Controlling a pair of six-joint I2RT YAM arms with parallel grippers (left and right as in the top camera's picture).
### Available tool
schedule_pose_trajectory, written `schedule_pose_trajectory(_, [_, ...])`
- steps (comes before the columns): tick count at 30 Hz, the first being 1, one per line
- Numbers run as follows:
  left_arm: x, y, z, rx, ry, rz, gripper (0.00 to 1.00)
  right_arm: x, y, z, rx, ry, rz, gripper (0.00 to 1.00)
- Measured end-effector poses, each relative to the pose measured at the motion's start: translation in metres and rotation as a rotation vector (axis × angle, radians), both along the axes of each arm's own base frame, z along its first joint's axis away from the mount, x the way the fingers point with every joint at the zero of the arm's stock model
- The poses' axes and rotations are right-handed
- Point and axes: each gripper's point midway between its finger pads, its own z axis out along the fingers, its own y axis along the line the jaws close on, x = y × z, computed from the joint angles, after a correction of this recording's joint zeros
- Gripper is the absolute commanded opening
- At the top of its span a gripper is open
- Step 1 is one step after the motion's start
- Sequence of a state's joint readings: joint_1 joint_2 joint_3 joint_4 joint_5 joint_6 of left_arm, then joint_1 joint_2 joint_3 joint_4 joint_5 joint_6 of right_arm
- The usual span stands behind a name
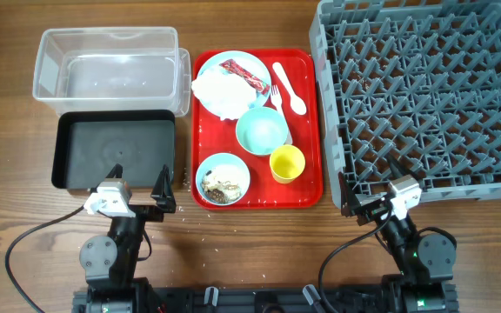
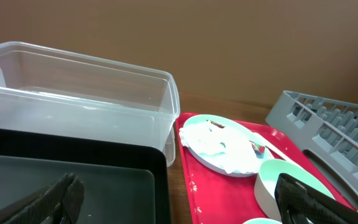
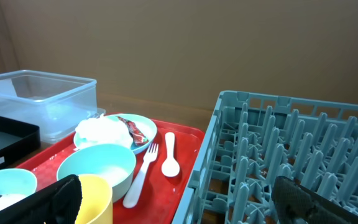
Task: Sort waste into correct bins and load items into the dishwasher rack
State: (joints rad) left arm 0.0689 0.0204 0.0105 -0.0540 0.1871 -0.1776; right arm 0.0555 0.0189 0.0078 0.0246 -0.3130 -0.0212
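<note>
A red tray (image 1: 307, 187) holds a light blue plate (image 1: 255, 63) with a crumpled white napkin (image 1: 220, 91) and a red wrapper (image 1: 243, 75). An empty blue bowl (image 1: 262, 130), a blue bowl of rice scraps (image 1: 223, 179), a yellow cup (image 1: 287, 163), a white fork (image 1: 278, 100) and a spoon (image 1: 290, 89) also lie on it. The clear tub (image 1: 107, 61) and black tray (image 1: 116, 149) stand at left, the grey rack (image 1: 424, 96) at right. My left gripper (image 1: 137, 193) is open and empty near the black tray's front edge. My right gripper (image 1: 375, 198) is open and empty at the rack's front left corner.
Small white crumbs (image 1: 183, 219) lie on the wooden table in front of the red tray. The rack (image 3: 278, 155) fills the right side of the right wrist view. The clear tub (image 2: 73, 93) and black tray (image 2: 73, 168) fill the left wrist view's left side.
</note>
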Motion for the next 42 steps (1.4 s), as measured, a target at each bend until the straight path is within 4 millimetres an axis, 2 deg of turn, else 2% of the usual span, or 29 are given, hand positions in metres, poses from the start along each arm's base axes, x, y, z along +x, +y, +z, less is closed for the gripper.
schedule_pose_trajectory(37, [0.0,0.0,0.0001,0.0,0.0,0.0,1.0,0.0,0.0,0.0,0.0,0.0,0.0,1.0])
schedule_pose_trajectory(42, [-0.0002,-0.0038,0.005,0.001,-0.021,-0.022,1.0,0.0003,0.0,-0.0011,0.022,0.014,0.0,1.0])
